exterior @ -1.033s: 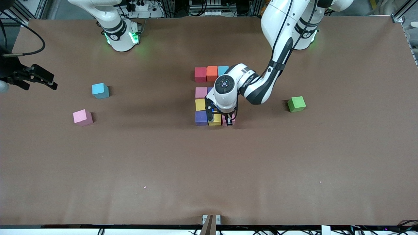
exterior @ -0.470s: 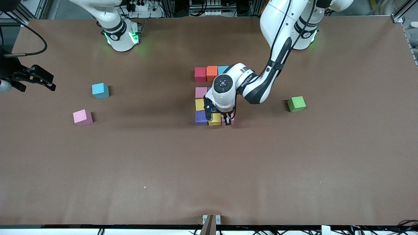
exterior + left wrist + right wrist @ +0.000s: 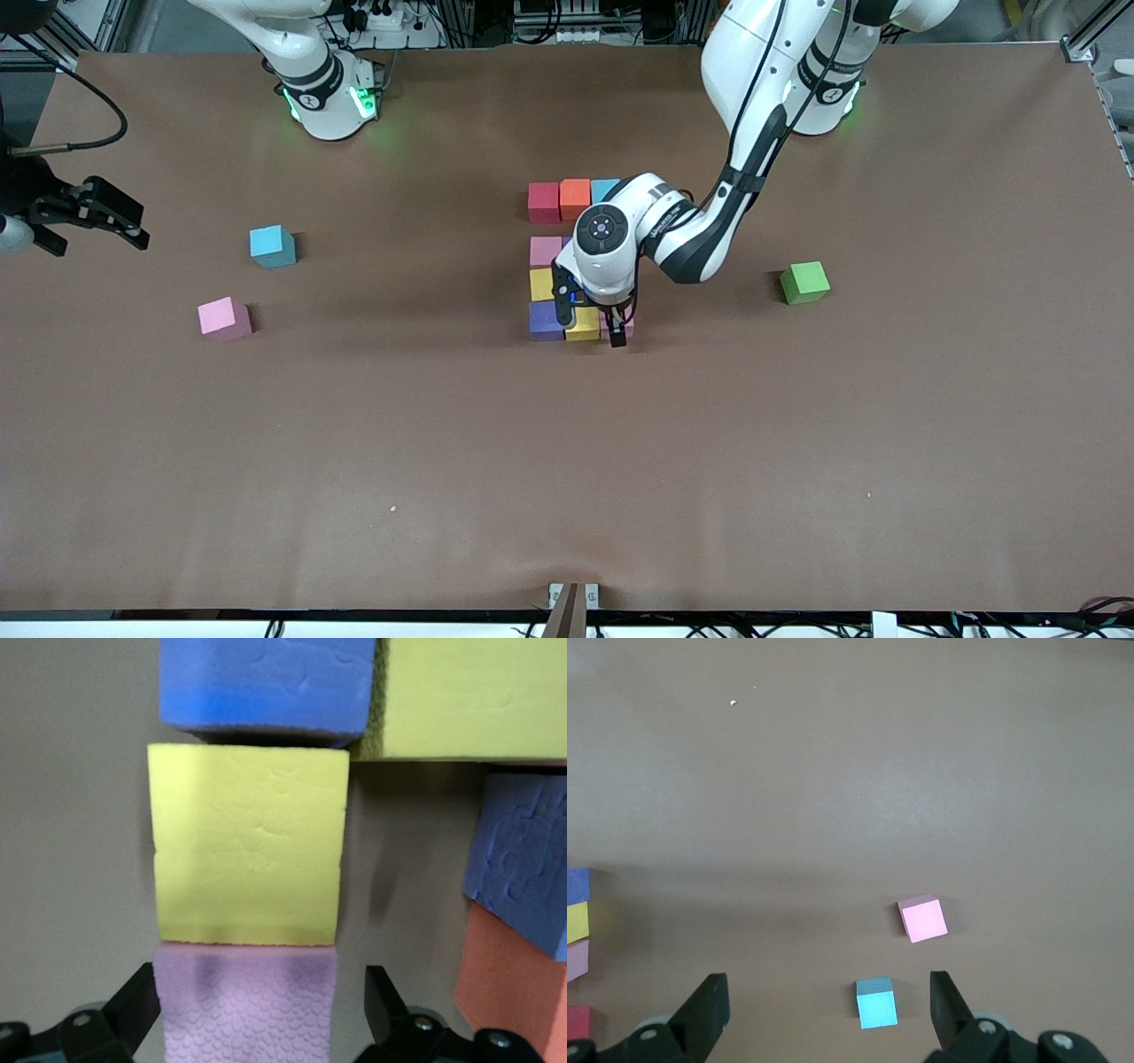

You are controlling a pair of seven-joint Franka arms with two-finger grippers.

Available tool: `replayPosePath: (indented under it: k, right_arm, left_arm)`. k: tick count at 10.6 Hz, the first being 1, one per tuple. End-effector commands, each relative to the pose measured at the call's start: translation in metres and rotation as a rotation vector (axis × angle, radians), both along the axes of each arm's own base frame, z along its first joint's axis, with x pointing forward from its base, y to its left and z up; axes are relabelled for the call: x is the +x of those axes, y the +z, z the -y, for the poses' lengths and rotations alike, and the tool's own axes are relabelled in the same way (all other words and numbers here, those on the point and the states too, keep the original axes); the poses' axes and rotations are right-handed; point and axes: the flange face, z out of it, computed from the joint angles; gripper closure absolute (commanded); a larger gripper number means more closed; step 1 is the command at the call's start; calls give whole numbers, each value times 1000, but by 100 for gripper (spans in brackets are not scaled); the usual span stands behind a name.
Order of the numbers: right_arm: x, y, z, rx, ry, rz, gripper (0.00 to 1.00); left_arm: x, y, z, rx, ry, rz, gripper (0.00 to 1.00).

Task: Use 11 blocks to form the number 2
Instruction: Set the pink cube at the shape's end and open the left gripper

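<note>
The left gripper (image 3: 613, 330) sits low over the corner of the number 2 (image 3: 580, 264) closest to the front camera. Its jaws stand apart on either side of a pink cube (image 3: 246, 1003), with a sliver of gap at each flank, so the cube appears released rather than held. That pink cube touches a yellow cube (image 3: 246, 844), which in turn meets a purple cube (image 3: 266, 682); the three form the row of the digit nearest the camera. The fingertips (image 3: 133, 1001) are still level with the cube's sides. A crooked lift could let one pad catch the soft foam and drag the pink cube away from its neighbour, or nudge the whole row askew.

The right gripper (image 3: 104, 213) waits, jaws open, over the table edge at the right arm's end. Below it lie a loose blue cube (image 3: 272, 245) and a loose pink cube (image 3: 224, 318), well apart from the digit.
</note>
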Motion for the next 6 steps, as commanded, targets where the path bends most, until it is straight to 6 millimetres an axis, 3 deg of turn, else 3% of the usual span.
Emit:
replayPosePath:
  k: [1,6]
  right_arm:
    - [0,1,2,-1,9,-22,0]
    - [1,-1,-7,-1,26,-24,0]
  left_arm:
    - [-1,23,0,33,-11,-10,0]
    - [-5,81,-8,59,-4,-29,0]
